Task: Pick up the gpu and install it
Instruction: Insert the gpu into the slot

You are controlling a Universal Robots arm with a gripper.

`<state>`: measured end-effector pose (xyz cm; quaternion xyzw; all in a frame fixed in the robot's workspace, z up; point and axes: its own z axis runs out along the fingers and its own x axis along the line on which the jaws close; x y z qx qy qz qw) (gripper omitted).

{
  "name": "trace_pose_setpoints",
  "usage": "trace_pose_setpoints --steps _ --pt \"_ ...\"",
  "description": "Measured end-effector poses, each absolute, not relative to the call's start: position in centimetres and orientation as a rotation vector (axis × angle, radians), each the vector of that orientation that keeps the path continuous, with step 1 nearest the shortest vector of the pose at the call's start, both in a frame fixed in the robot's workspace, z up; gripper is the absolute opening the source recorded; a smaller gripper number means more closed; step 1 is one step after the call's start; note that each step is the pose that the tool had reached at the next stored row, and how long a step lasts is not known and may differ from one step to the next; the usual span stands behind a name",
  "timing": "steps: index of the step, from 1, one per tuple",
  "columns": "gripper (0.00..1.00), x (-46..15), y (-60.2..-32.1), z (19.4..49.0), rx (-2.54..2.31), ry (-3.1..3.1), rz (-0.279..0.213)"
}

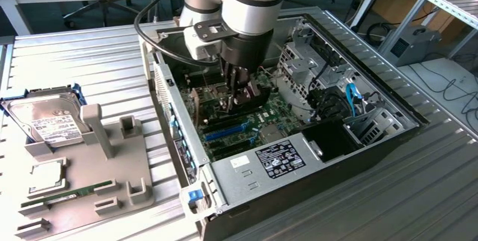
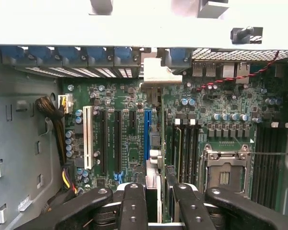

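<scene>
We have the thin flat rectangular gpu card (image 1: pixel 250 93), dark-faced with a silver metal end bracket, clamped edge-up between the black jaws of the grey-and-silver arm's gripper (image 1: pixel 240 97), which stand mostly closed on the card's thickness. It hangs inside the open black-and-silver computer case (image 1: pixel 388 112), low over the green motherboard (image 1: pixel 272 109) and directly above the expansion slots; in the wrist view the card (image 2: pixel 153 143) runs away from the two inner fingers (image 2: pixel 133 206) along the blue slot (image 2: pixel 147 134), and its pale bracket end (image 2: pixel 157 74) sits up against the rear panel with the blue slot clips (image 2: pixel 101 53). So the card's long axis lies parallel to the slots, bracket end pointing to the case's back wall, connector edge facing down at the board. To do this step well, we judge that we must keep the card upright and square, line its lower edge with the slot along the whole length, let the bracket tongue slide between board and rear wall, and press straight down evenly, since any tilt could jam one end or stress the slot. Whether the edge already touches the slot we cannot tell. On the ribbed metal surface (image 1: pixel 89 67) at the exterior view's left, a grey holder tray (image 1: pixel 97 179) carries a silver hard drive with white label (image 1: pixel 48 123) and a narrow green RAM stick (image 1: pixel 67 194).
</scene>
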<state>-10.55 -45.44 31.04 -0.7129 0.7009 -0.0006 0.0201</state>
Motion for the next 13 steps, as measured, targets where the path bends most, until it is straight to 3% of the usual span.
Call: trace_pose_setpoints --steps 13 --pt "0.27 -11.05 -45.44 30.52 -2.212 2.174 -0.002"
